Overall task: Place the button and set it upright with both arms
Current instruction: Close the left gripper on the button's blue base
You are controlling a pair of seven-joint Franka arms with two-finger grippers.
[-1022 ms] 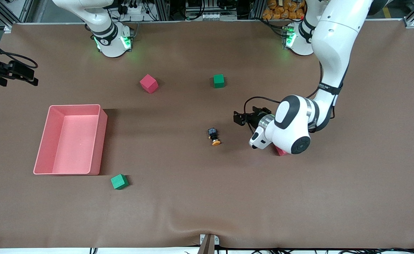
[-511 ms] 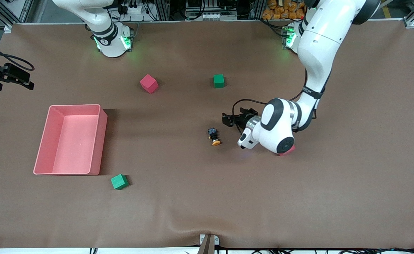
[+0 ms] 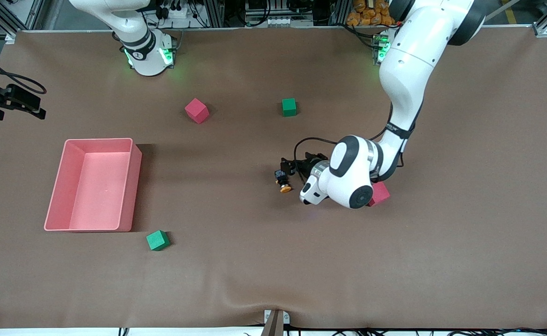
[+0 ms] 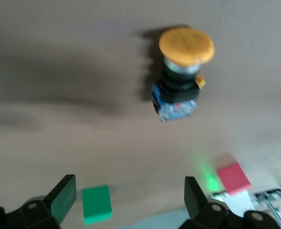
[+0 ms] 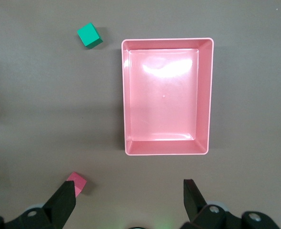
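Your button [image 3: 282,180] lies on its side near the middle of the brown table [image 3: 264,261], its orange cap pointing toward the front camera and its dark body pointing toward the robots' bases. In the left wrist view the button [image 4: 181,76] shows clearly – round orange cap, black collar, blue-and-black body – resting on the mat with nothing touching it.

Your left arm reaches in from its base and bends down low, so the left gripper [image 3: 290,166] sits just beside the button, toward the left arm's end of the table. Its jaws stand open; the left wrist view shows both fingertips [image 4: 64,195] spread wide with the button not yet between them.

Your right gripper [image 5: 128,200] waits up high over the pink tray [image 5: 207,95], jaws open and empty – the right wrist view looks straight down into the tray. In the front view the pink tray [image 3: 133,186] sits toward the right arm's end of the table.

Around the button you have four cubes: a red cube [image 3: 197,110] and a green cube [image 3: 289,107] farther from the front camera, a second green cube [image 3: 157,240] nearer to it just by the tray's corner, and a second red cube [image 3: 379,193] partly hidden under the left arm's wrist
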